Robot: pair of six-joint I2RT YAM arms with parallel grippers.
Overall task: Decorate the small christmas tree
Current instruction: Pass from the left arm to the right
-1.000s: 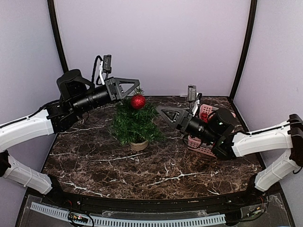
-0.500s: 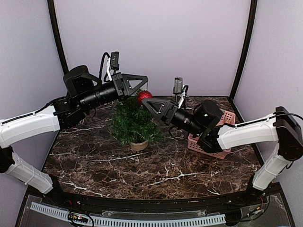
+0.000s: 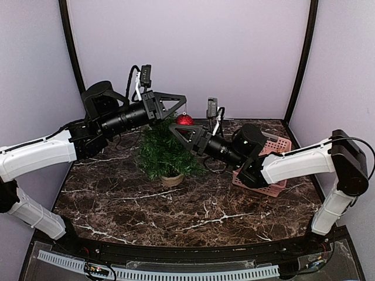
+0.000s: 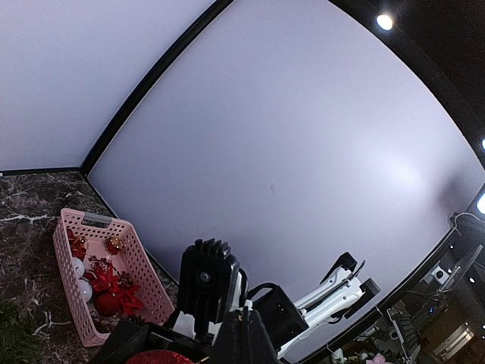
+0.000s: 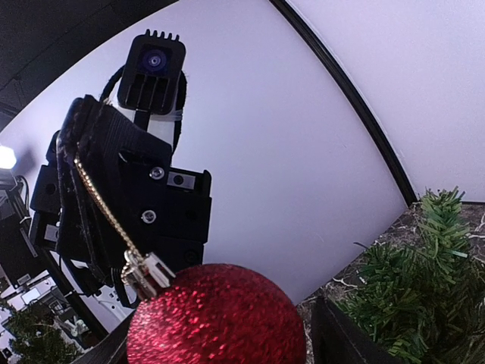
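My left end effector (image 3: 183, 99), pinched shut on a gold cord (image 5: 102, 205), hangs a red ball (image 3: 185, 119) above the tree (image 3: 164, 153) standing left-centre on the table (image 3: 205, 205), my right end effector (image 3: 176, 127) wide either side of the ball.

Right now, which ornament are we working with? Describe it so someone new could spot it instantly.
Find the small christmas tree in the middle of the marble table. Just above its upper branches, a red glitter ball hangs on a gold cord from the left pincer. Unlike the ornaments lying in the pink basket at the right, it dangles in mid-air.
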